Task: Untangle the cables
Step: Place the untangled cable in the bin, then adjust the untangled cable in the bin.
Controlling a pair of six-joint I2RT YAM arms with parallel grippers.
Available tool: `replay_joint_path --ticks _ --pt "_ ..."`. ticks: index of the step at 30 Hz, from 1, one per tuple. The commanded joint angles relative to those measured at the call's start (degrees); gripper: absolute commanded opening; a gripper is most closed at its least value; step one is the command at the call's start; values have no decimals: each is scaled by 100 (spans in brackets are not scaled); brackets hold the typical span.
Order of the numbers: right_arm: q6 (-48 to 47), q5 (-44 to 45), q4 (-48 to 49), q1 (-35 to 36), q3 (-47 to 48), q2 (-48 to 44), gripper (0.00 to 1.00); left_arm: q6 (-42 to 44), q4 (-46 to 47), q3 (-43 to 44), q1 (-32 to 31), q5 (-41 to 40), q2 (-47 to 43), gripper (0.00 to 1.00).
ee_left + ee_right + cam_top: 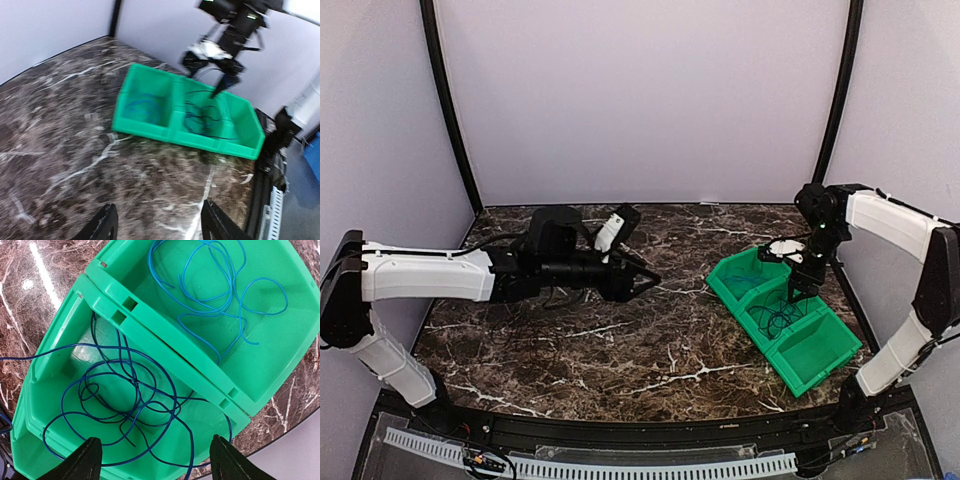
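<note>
A bright blue cable (220, 295) lies in loose loops in one compartment of the green bin (165, 347). Dark blue and black cables (125, 390) lie tangled in the neighbouring compartment, with one strand trailing over the rim. My right gripper (156, 460) hangs open just above this dark tangle and holds nothing; in the top view the right gripper (798, 290) is over the middle compartment. My left gripper (160, 225) is open and empty above bare marble, pointing toward the bin (150, 131). From overhead, the left gripper (648, 280) is near the table's middle.
The green bin (820, 350) has three compartments and sits diagonally at the table's right side, near the right edge. The marble table (620, 350) is ringed by grey walls and black corner posts. The compartment nearest the front holds nothing visible.
</note>
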Motion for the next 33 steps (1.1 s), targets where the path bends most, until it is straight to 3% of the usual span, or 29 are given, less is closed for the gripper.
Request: replay_joint_path --ticks 1,8,16,24,29,33 --pt "261 -233 -126 -45 80 115 76 -158 1480 -48 -1012 119 398 61" --pt "501 -262 -113 -35 132 197 75 -367 2244 1219 -1815 -772 2383 62" --pt "560 -495 -147 -32 117 214 75 864 2644 2066 -2138 -1174 3539 64" --pt "560 -563 -205 -32 156 210 75 2314 2473 2854 -2380 -1423 4292 64" --pt "569 -624 -226 -33 177 256 74 2860 2524 3022 -2435 -1687 4607 56" --pt "586 -629 -225 -32 145 269 74 2971 2869 3027 -2437 -1826 4693 37"
